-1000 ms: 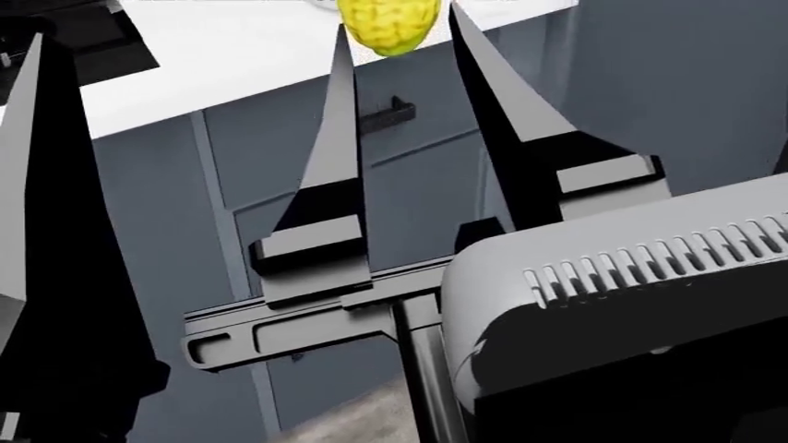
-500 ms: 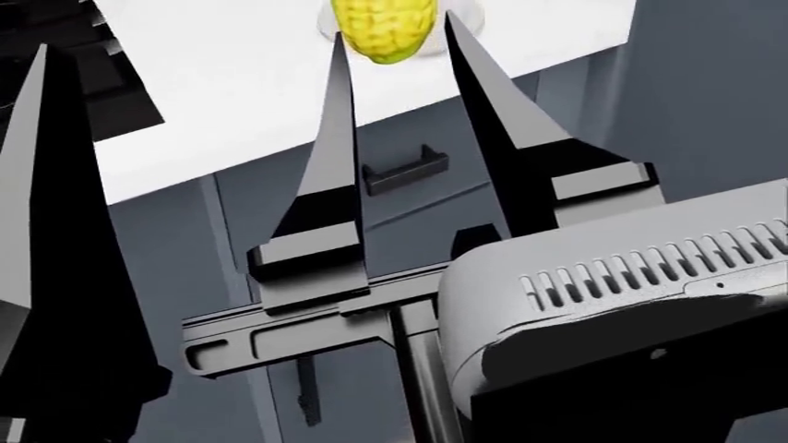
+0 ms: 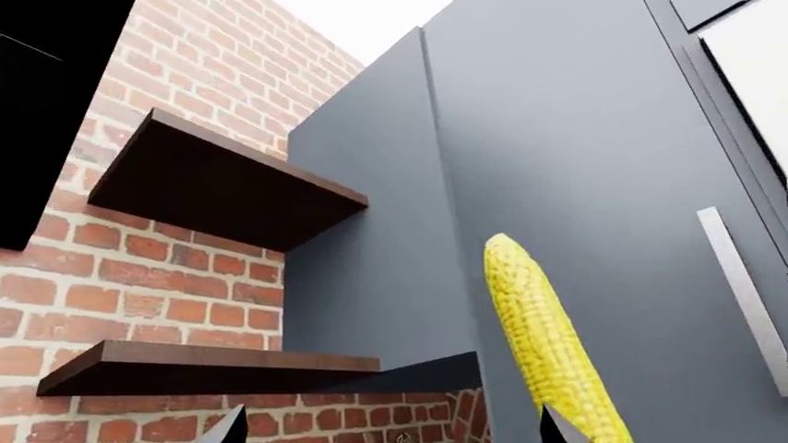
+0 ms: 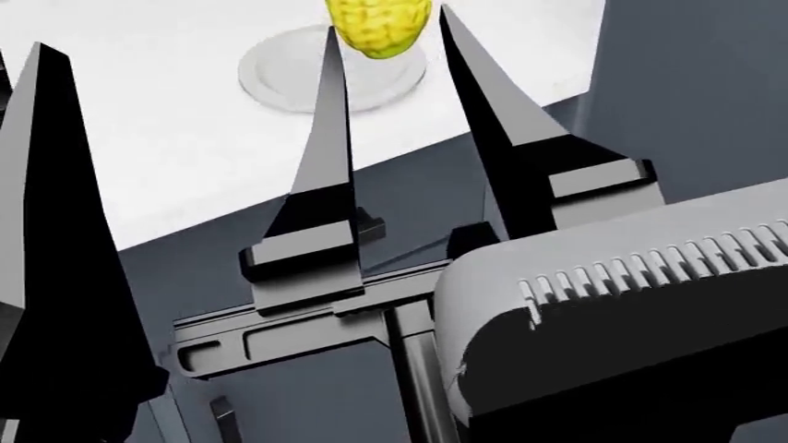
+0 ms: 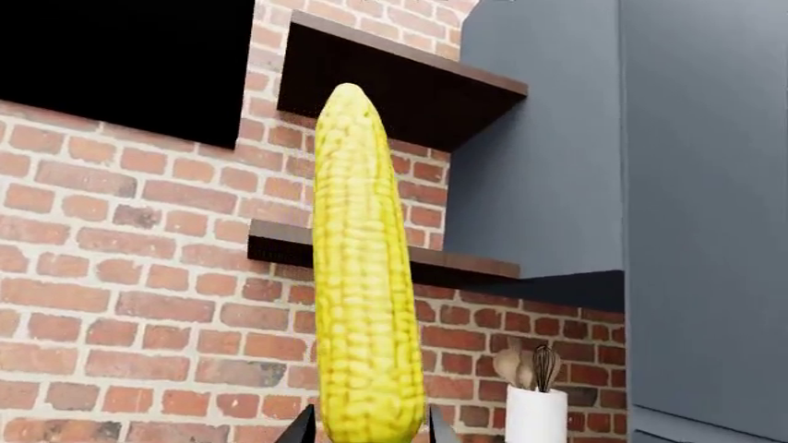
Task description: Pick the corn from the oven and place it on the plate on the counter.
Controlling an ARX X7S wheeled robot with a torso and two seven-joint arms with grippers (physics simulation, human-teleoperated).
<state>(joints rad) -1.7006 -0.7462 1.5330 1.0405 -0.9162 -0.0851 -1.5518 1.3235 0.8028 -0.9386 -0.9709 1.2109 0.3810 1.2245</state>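
The yellow corn [image 5: 364, 277] stands upright between the fingers of my right gripper [image 5: 369, 426], which is shut on its lower end. From the head view, the corn [image 4: 376, 32] sits at the tips of the right gripper [image 4: 388, 23], above the round white plate [image 4: 277, 78] on the white counter [image 4: 161, 166]. My left gripper [image 3: 394, 434] is open with nothing between its tips, and the corn [image 3: 542, 341] shows beside it. One dark left finger [image 4: 55, 203] fills the head view's left edge. The oven is out of view.
Grey-blue cabinet fronts [image 4: 407, 203] run under the counter. A tall grey cabinet [image 3: 567, 157] stands at the right, beside a brick wall [image 5: 124, 268] with dark wooden shelves [image 3: 209, 180]. A white utensil holder [image 5: 536, 415] stands by the wall.
The head view has shifted, so the counter fills more of it and the plate now shows under the corn. My right gripper still holds the corn.
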